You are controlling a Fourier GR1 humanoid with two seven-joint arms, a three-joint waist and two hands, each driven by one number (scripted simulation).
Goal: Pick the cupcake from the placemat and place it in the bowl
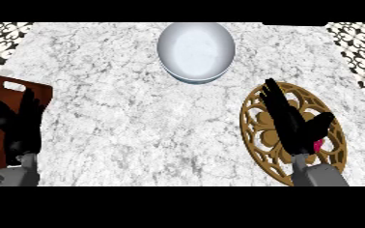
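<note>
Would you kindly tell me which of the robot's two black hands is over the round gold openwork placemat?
The right hand, at the view's right, lies over the round gold openwork placemat with straight fingers. The left hand rests at the left edge, beside a brown board.

A home kitchen, judging by the grey-veined marble tabletop [128,121] set with a pale bowl [196,51] at twelve o'clock, an ornate golden placemat [262,140] at four and a wooden board [39,94] at nine.
</note>
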